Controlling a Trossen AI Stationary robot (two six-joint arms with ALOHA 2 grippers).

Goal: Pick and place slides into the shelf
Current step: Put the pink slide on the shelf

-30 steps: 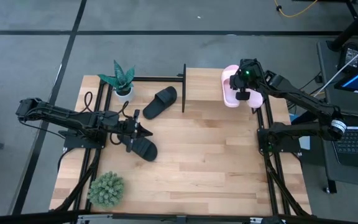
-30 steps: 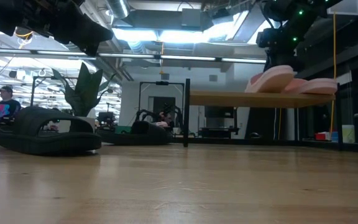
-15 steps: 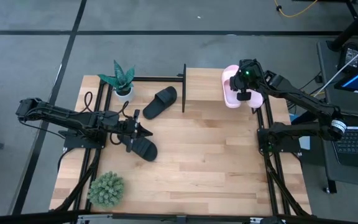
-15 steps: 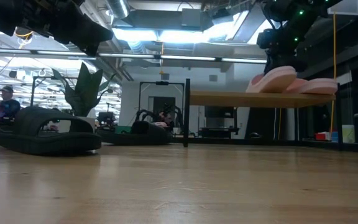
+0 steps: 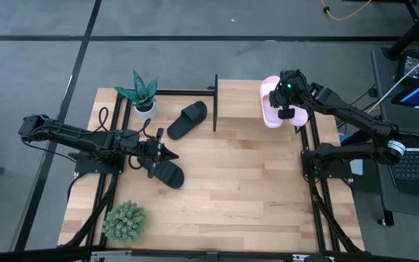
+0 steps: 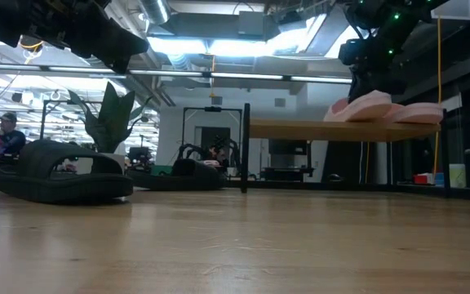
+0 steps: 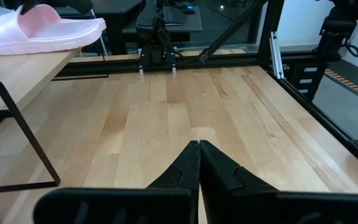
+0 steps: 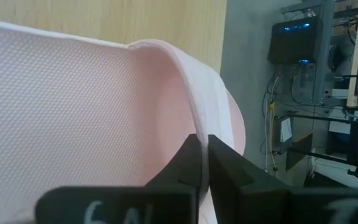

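Note:
Two pale pink slides sit on the right end of the shelf, a light-wood board with black posts. My right gripper is above them, shut on the nearer pink slide, which is tilted beside the other pink slide. One black slide lies sole-down on the tabletop under my left gripper, which is shut and hovers clear of it. The second black slide lies left of the shelf's post. My right gripper pinches the raised side edge of the pink slide between its two fingers, coming from above and pointing down. The slide sits tilted, its lower end on the shelf board and its other end raised.
A potted leafy plant stands at the table's far left and a round green plant at its near left. A black shelf post stands between the far black slide and the board. Bare wood lies across the table's middle and right.
My right gripper has come down a little toward the shelf board, still shut on the pink slide. The slide's raised end has sunk and its tilt has flattened slightly, while its lower end has stayed on the board.

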